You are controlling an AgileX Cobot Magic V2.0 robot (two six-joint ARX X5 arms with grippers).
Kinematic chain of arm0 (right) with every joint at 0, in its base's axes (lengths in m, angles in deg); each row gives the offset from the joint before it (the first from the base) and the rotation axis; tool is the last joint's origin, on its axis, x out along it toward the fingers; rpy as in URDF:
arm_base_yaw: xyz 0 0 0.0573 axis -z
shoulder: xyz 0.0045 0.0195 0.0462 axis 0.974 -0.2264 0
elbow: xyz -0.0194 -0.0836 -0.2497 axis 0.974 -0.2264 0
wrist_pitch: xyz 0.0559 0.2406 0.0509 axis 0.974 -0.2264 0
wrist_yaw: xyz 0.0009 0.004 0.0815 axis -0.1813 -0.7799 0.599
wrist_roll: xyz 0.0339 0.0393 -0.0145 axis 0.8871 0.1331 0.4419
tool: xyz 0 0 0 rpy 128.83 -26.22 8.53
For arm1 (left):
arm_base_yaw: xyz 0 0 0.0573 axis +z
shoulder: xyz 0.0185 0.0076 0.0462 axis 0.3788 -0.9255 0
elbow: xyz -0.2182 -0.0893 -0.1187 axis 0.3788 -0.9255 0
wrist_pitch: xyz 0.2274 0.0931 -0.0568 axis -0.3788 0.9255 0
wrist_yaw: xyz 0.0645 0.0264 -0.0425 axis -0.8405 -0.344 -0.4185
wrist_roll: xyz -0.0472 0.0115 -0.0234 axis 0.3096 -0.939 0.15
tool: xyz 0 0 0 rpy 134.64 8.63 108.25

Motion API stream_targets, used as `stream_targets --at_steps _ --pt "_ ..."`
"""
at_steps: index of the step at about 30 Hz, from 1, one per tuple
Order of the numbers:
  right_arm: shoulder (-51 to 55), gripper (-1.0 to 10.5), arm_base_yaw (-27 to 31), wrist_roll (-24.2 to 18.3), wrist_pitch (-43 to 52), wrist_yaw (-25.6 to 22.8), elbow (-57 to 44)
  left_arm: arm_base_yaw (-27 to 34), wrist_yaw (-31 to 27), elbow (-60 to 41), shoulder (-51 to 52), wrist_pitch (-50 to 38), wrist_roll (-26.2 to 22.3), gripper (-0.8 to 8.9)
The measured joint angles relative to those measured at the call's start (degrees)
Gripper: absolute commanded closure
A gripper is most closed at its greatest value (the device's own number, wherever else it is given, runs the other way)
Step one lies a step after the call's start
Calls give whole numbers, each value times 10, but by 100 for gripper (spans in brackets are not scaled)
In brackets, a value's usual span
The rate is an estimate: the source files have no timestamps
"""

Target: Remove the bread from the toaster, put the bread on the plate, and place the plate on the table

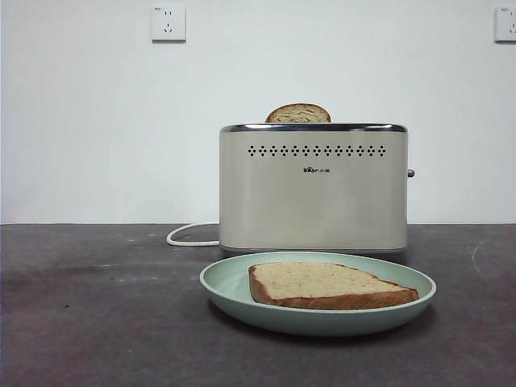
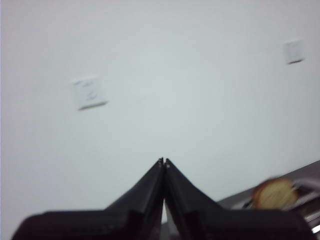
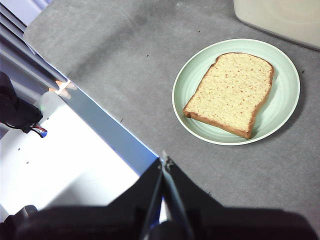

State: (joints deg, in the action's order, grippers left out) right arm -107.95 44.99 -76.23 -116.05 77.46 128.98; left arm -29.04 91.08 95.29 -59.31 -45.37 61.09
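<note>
The bread (image 1: 326,285) lies flat on the mint-green plate (image 1: 230,282), which rests on the dark table (image 1: 97,314) in front of the cream toaster (image 1: 313,189). A second slice (image 1: 298,114) with a narrower dome sticks up from the toaster slot. In the right wrist view the bread (image 3: 231,93) and plate (image 3: 285,100) lie ahead of my right gripper (image 3: 164,162), which is shut, empty and well apart from them. My left gripper (image 2: 163,162) is shut and empty, raised and facing the wall; the second slice (image 2: 273,194) shows blurred beside it.
A white cord (image 1: 189,235) curls behind the toaster's left side. Wall sockets (image 1: 168,22) sit high on the white wall. In the right wrist view the table's edge (image 3: 100,125) and a white frame lie under my right gripper.
</note>
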Motion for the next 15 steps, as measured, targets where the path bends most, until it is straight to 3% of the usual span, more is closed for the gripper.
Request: stream_targets --at_steps 6,15 --pt "0 945 0 0 0 0 0 64 -38 -172 92 -13 0 817" --pt "0 945 0 0 0 0 0 100 -45 -351 240 -12 1 817"
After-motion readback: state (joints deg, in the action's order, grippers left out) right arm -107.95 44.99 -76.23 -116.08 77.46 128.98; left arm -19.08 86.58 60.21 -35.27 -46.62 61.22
